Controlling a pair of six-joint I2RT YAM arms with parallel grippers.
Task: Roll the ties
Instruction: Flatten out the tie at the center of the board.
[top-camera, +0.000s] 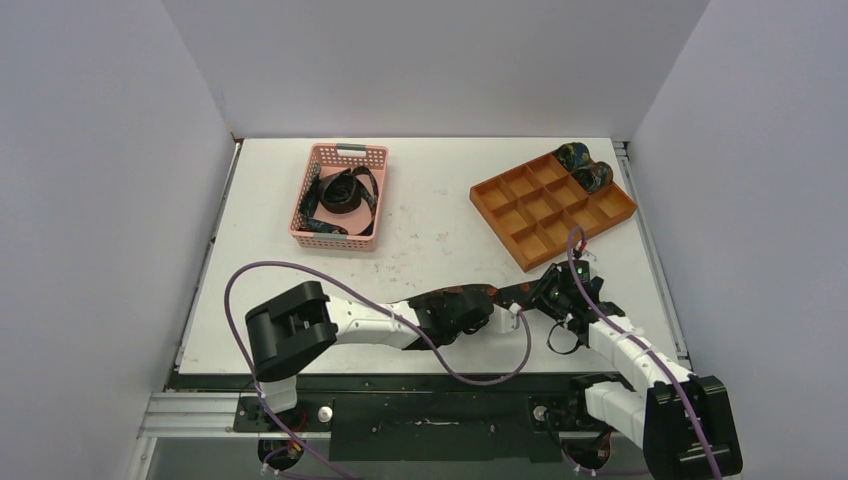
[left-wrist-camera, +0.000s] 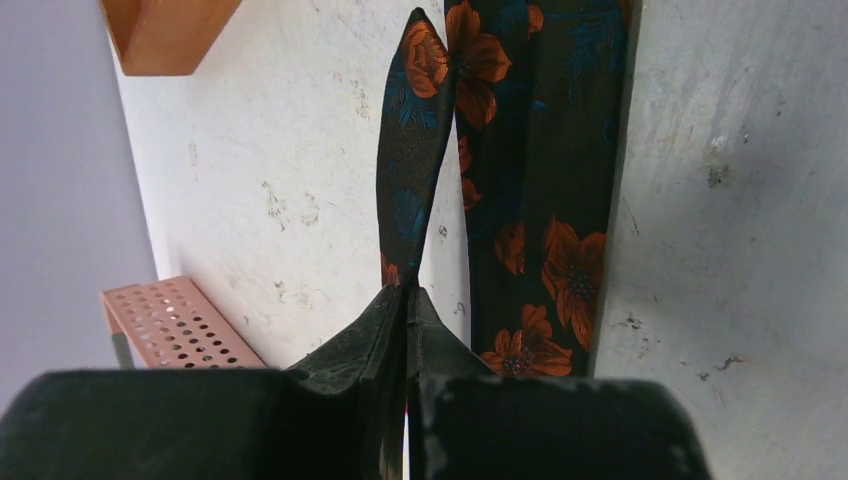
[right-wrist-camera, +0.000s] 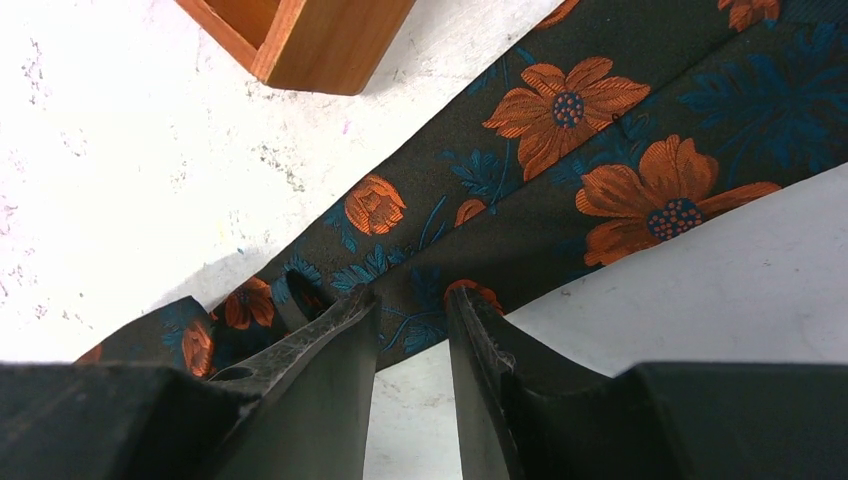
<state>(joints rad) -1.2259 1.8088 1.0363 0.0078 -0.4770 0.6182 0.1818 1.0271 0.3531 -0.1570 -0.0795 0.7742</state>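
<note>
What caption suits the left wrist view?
Left gripper pinches the narrow end of a floral tie, its wider part lying flat on the white table.

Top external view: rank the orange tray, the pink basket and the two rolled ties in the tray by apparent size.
1. orange tray, largest
2. pink basket, somewhat smaller
3. rolled ties, by far the smallest, even taken together

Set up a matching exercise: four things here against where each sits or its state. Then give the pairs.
1 pink basket
2 orange tray
3 floral tie
4 left gripper

A shut on a tie's narrow end
B far right, rolled ties in one corner
C far left, loose ties inside
D laid out at the near side

Pairs: 1-C, 2-B, 3-D, 4-A
</note>
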